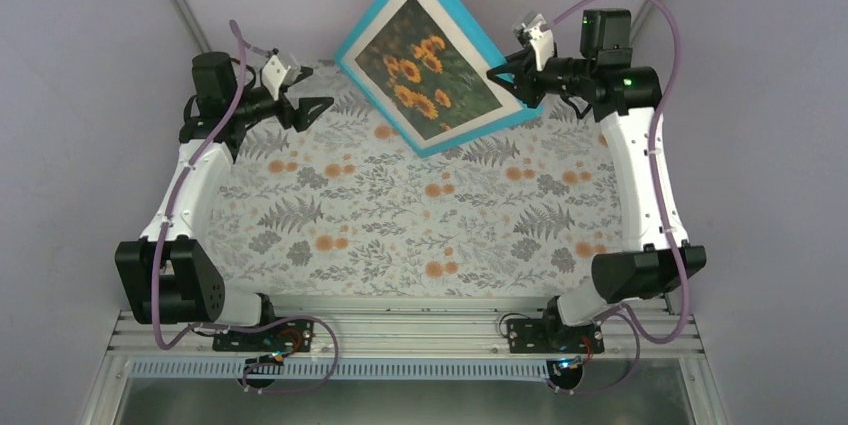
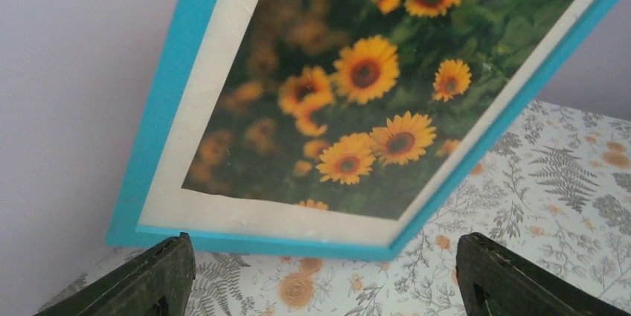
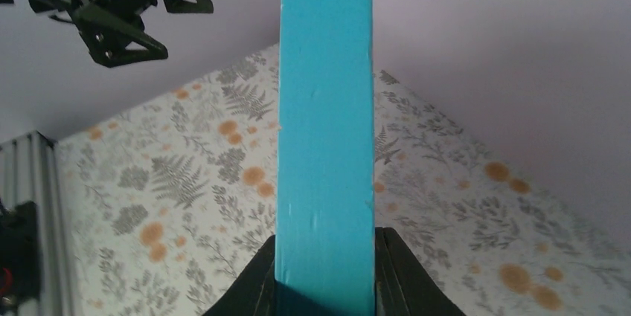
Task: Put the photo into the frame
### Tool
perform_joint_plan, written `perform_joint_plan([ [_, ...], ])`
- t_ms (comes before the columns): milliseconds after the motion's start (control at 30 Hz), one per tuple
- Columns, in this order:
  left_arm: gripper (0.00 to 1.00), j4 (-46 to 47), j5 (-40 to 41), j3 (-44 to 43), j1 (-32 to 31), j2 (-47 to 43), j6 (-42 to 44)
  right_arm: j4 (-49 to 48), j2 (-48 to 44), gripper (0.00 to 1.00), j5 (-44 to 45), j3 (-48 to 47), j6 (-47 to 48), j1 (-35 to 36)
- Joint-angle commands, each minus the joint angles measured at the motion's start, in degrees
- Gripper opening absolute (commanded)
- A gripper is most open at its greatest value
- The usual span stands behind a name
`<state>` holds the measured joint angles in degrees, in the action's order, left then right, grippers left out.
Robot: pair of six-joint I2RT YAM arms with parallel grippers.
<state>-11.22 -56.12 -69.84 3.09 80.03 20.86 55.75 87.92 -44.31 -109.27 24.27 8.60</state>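
Hanging over the far part of the table [image 1: 400,235], the frame [image 2: 162,108] is seen tilted onto one corner, diamond-wise, with its turquoise front turned toward the top camera. The photo [image 1: 428,70] is seated inside it, sunflowers showing, and is bordered by a cream mat [image 2: 197,108]. Whether the lowest corner touches the table cannot be told.

Right jaws: pinched on the frame's right-hand edge. In the right wrist view the turquoise strip [image 3: 326,123] is clamped between both dark tips at the bottom of the picture. The right arm [image 1: 640,165] is stretched along the table's right side.

Left jaws: spread wide, with nothing between them. They are pointed at the frame from its left, and no contact with it is seen. In the left wrist view the two tips are seen at the lower corners, with the frame's bottom edge [image 2: 260,242] above and beyond them. The left arm [image 1: 190,175] is extended along the table's left side.
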Motion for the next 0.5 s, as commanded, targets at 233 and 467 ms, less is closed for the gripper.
perform_joint_plan([
  [233,0.88,-6.8,-2.7,-4.5,0.8,3.4,2.8,7.8,3.2,0.04,-20.8,-0.7,1.6,-3.5],
  [467,0.88,-15.3,-6.7,-9.6,1.4,7.3,8.3,17.8,8.8,0.04,-23.7,0.4,7.2,-7.1],
])
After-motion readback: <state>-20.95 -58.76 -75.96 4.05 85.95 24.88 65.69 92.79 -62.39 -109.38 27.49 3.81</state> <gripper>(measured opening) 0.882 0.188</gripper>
